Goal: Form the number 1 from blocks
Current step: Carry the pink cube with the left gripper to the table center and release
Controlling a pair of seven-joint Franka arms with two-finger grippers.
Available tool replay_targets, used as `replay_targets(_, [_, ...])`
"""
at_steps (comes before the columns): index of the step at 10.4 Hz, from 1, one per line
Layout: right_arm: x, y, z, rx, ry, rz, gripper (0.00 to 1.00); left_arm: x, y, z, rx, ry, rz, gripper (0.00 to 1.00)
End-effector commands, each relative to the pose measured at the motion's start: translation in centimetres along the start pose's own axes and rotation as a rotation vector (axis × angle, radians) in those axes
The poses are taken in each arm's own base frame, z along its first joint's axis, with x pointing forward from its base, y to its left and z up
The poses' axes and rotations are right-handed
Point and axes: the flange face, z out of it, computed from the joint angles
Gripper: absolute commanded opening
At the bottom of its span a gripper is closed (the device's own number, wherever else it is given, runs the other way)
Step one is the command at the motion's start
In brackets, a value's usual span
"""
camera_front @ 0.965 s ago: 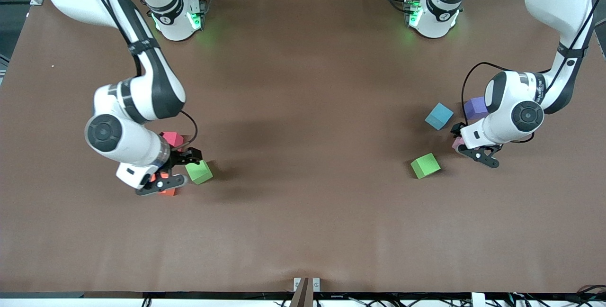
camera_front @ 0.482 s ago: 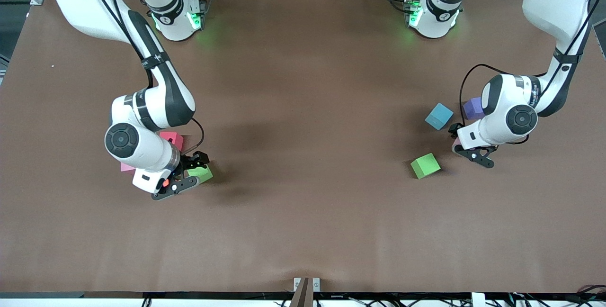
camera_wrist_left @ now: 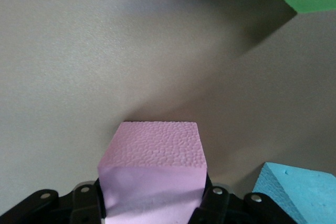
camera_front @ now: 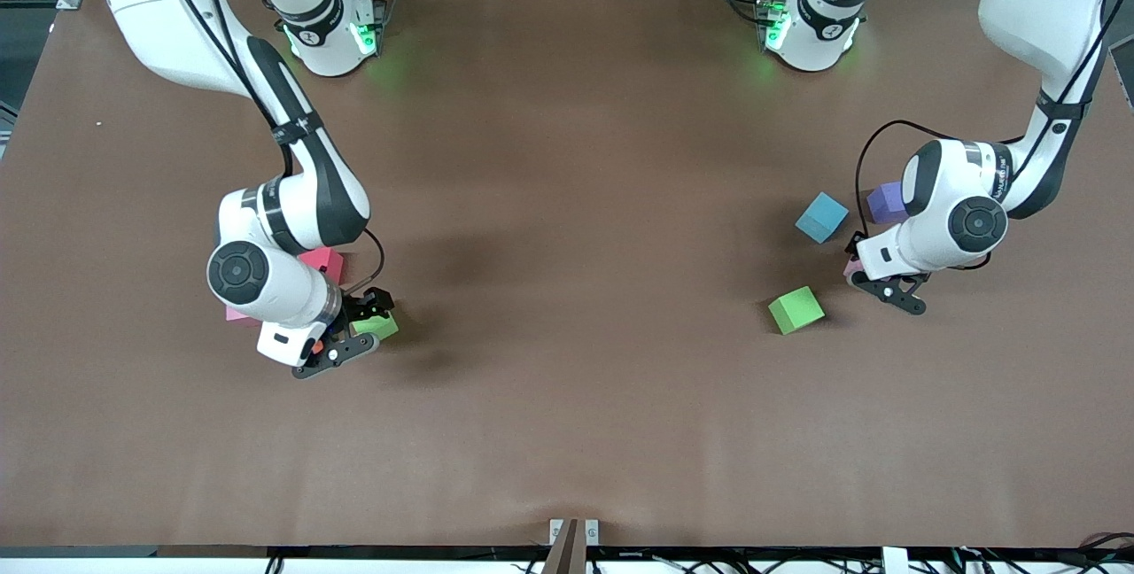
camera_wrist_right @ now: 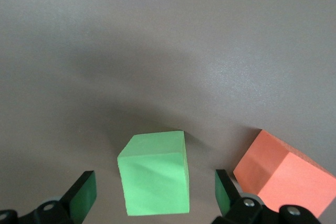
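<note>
My left gripper (camera_front: 879,278) is low at the left arm's end of the table, closing on a pink block (camera_wrist_left: 152,153) between its jaws. Only an edge of that pink block (camera_front: 852,267) shows in the front view. Near it lie a green block (camera_front: 796,309), a light blue block (camera_front: 822,217) and a purple block (camera_front: 886,200). At the right arm's end, my right gripper (camera_front: 356,328) is open above another green block (camera_wrist_right: 155,179), with a gap to each of its fingers (camera_wrist_right: 83,195). An orange block (camera_wrist_right: 286,174) lies beside it.
A red block (camera_front: 323,262) and another pink block (camera_front: 237,315) sit partly under the right arm's wrist. The brown table (camera_front: 567,202) stretches between the two groups. A small metal bracket (camera_front: 573,531) sits at the table's edge nearest the front camera.
The right gripper has moved off the orange block and come down towards the green block, still open. The left gripper is closing on the pink block.
</note>
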Motion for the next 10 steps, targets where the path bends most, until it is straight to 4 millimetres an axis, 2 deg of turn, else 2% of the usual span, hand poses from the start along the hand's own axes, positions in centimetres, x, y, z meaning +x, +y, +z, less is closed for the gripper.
replay_targets(1, [-0.2, 0.4, 1.8, -0.003, -0.005, -0.013, 1.0, 0.1, -0.6, -3.0, 0.043, 0.04, -0.034, 0.0])
replay_targets(2, [-0.1, 0.4, 2.0, -0.002, -0.002, -0.012, 1.0, 0.3, -0.1, -4.3, 0.049, 0.052, -0.059, 0.0])
replay_targets(5, [-0.1, 0.3, 2.6, -0.002, -0.002, -0.013, 1.0, 2.4, 6.0, -6.5, 0.031, 0.025, -0.166, 0.0])
replay_targets(6, [-0.1, 0.2, 2.7, 0.001, -0.006, -0.014, 1.0, 3.2, 8.8, -7.3, 0.025, 0.016, -0.203, 0.0])
replay_targets(7, [-0.3, 0.0, 2.9, 0.002, -0.011, -0.013, 1.0, 4.1, 12.6, -7.8, 0.017, 0.009, -0.252, 0.0])
replay_targets(10, [-0.6, -0.6, 3.5, 0.007, -0.021, -0.018, 1.0, 5.9, 22.1, -8.2, -0.015, 0.015, -0.349, 0.0])
